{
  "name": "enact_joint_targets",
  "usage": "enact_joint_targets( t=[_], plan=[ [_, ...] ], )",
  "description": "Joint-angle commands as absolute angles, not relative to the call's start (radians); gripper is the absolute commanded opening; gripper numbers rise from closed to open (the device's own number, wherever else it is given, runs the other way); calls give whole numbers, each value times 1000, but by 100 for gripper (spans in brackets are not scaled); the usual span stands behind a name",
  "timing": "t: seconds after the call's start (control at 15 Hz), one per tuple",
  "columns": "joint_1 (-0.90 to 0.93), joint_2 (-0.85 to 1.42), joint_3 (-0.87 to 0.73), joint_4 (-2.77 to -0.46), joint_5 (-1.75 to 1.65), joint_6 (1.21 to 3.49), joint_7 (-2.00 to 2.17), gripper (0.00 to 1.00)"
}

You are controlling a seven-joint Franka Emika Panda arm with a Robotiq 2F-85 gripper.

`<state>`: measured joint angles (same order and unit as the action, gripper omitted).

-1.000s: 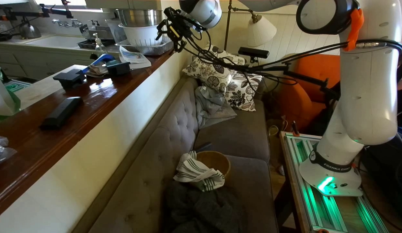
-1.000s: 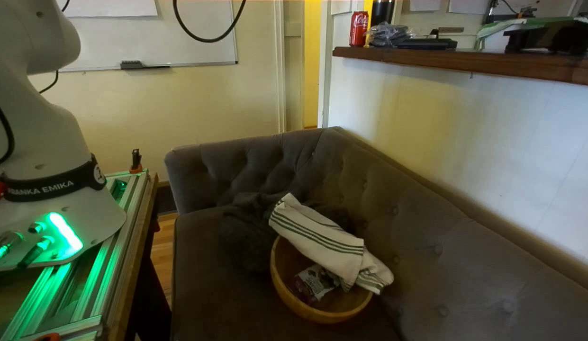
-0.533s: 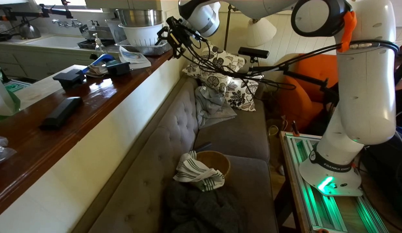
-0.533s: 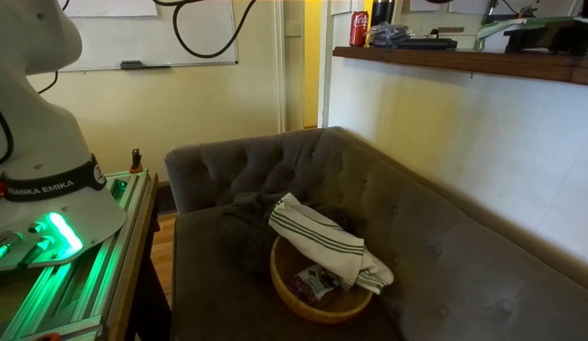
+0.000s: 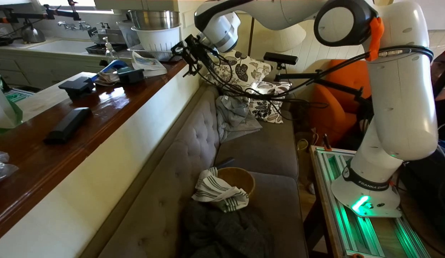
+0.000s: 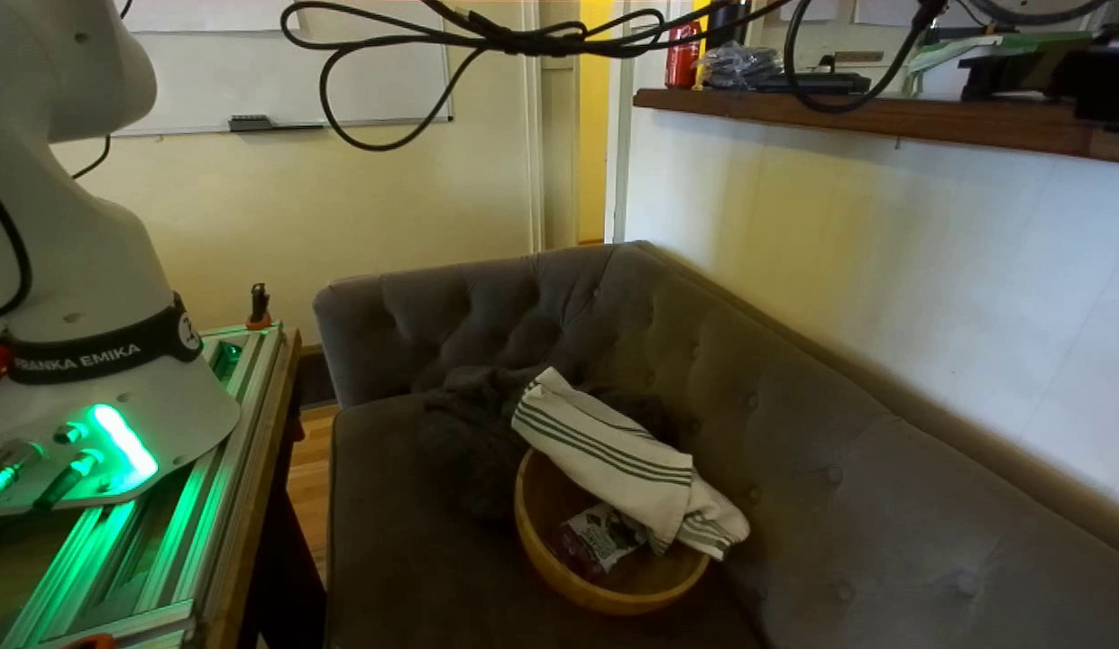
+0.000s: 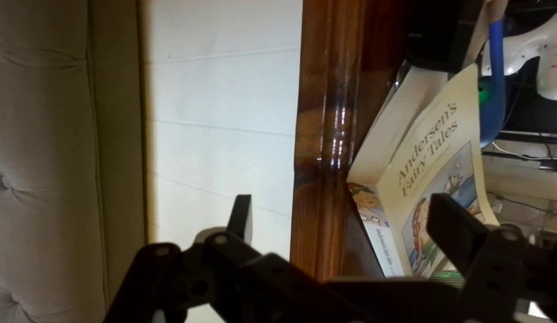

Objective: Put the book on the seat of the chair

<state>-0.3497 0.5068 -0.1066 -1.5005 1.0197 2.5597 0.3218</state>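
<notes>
The book (image 7: 433, 166), a cream paperback titled Andersen's Fairy Tales, lies on the wooden ledge with its front cover curling up. In an exterior view the book (image 5: 148, 67) is a pale shape near the ledge's edge. My gripper (image 7: 343, 213) is open and empty. In the wrist view its right finger overlaps the book's cover and its left finger is over the white wall beside the ledge; contact cannot be told. In an exterior view the gripper (image 5: 181, 61) is at the ledge's edge, right of the book. The grey sofa's seat (image 5: 260, 154) is below; an orange armchair (image 5: 342, 93) stands behind.
The ledge (image 5: 111, 122) carries black devices (image 5: 131, 74) and a black case (image 5: 68, 124). White and steel basins (image 5: 156, 37) stand behind the book. On the sofa are patterned pillows (image 5: 240, 70), a wooden bowl (image 6: 613, 599) with a striped towel (image 6: 604, 451), and a dark blanket (image 5: 222, 231).
The arm has come down. The gripper has moved lower, to the ledge's edge. Its cables now hang lower. The book and sofa items have not moved.
</notes>
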Motion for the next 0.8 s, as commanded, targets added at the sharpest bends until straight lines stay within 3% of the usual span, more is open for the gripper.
enact_joint_targets(
  t=[0.0,0.73],
  plan=[
    [-346,564,-77,-1431,1118,2648,230,100],
    [-352,681,-2,-1279,1149,2760,214,100]
  ],
)
